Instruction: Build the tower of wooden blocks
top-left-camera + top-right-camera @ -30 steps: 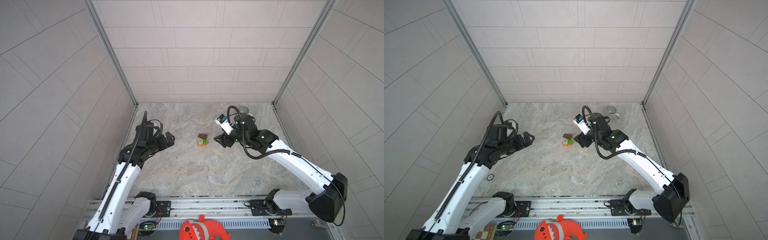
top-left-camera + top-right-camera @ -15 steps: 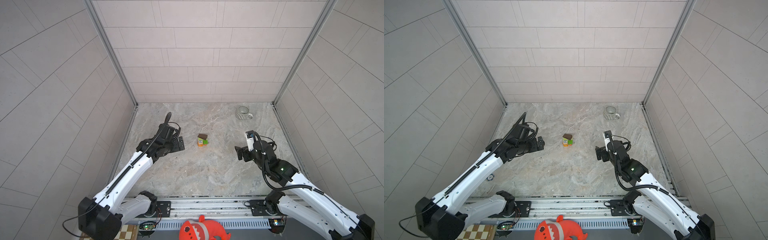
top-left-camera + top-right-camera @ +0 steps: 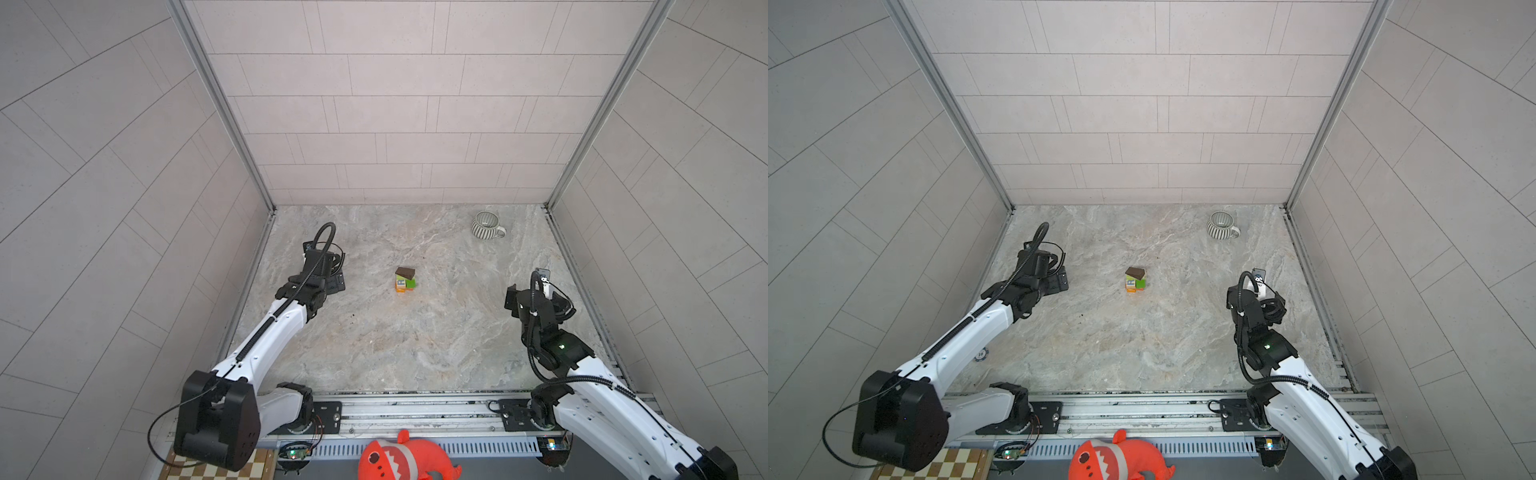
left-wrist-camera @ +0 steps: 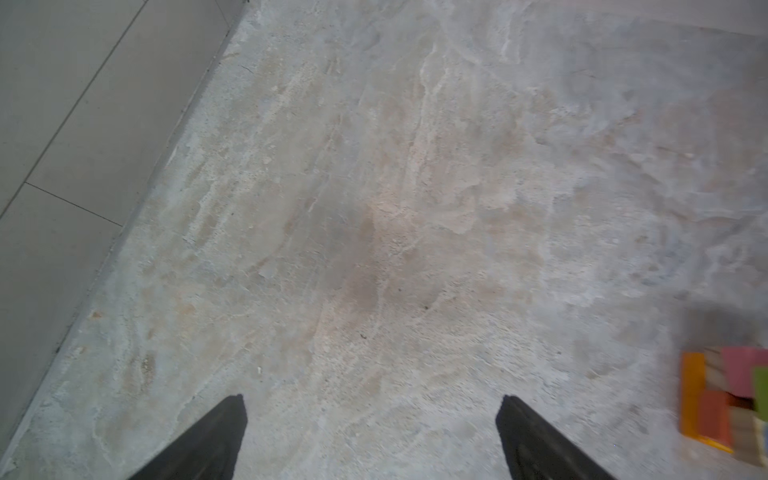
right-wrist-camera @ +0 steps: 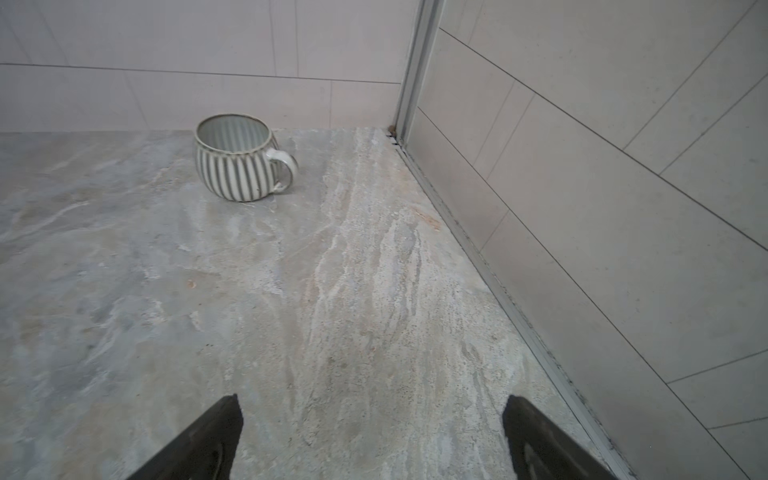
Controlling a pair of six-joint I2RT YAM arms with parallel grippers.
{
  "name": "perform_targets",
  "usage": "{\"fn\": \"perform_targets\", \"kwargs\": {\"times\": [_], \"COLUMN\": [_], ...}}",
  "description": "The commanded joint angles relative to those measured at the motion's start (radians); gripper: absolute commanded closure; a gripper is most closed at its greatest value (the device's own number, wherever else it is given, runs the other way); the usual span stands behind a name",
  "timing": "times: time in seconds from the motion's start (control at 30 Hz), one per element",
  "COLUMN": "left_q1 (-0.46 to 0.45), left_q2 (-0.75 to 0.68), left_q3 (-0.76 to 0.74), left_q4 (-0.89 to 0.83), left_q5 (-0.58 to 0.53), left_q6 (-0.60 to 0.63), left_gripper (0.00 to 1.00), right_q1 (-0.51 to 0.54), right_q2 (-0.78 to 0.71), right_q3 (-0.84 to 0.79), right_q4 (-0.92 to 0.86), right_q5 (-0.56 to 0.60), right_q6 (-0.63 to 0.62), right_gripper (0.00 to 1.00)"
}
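Observation:
The wood block tower (image 3: 405, 280) (image 3: 1135, 280) stands mid-table in both top views: a dark brown block on top, green and lettered blocks below, orange at the base. Its orange, pink and green sides show blurred at the edge of the left wrist view (image 4: 727, 407). My left gripper (image 3: 332, 284) (image 3: 1059, 282) hangs open to the tower's left, well apart from it, with only bare table between its fingers (image 4: 372, 399). My right gripper (image 3: 513, 297) (image 3: 1231, 297) is open far to the tower's right, near the side wall, also empty (image 5: 372, 398).
A grey-and-white striped mug (image 3: 486, 225) (image 3: 1221, 225) (image 5: 237, 166) stands upright in the back right corner. Tiled walls close the table on three sides. A red plush shark (image 3: 405, 459) and a checkered board (image 3: 216, 469) lie in front of the rail.
My right gripper has drawn back from beside the tower to the right, toward the front, and opened wide. The left arm has dropped lower, its gripper staying left of the tower.

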Motion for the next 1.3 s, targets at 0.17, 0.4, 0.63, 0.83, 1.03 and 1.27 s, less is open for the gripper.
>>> {"fn": "perform_targets", "kwargs": {"times": [0.17,0.4,0.63,0.83,1.03,1.27], "left_q1": [0.162,0.171,0.167,0.068,0.045,0.088], "left_q2": [0.133,0.258,0.317,0.324,0.389,0.376], "left_q3": [-0.094,-0.182,-0.224,-0.411,-0.390,-0.372], "left_q4": [0.312,0.684,0.898,1.246,1.301,1.237], "left_q5": [0.032,-0.001,-0.022,-0.083,-0.137,-0.067], "left_q6": [0.094,0.108,0.188,0.282,0.307,0.275], "left_gripper": [0.00,0.00,0.00,0.00,0.00,0.00], "right_q1": [-0.100,-0.176,-0.194,-0.169,-0.168,-0.229], "right_q2": [0.165,0.393,0.678,0.747,0.791,0.781], "right_q3": [-0.107,-0.249,-0.203,-0.305,-0.292,-0.031], "right_q4": [0.470,0.955,1.252,1.528,1.524,1.005], "right_q5": [0.036,0.013,0.008,-0.098,-0.234,-0.281], "right_q6": [-0.173,-0.102,-0.204,-0.282,-0.324,-0.274], "right_gripper": [0.00,0.00,0.00,0.00,0.00,0.01]}}
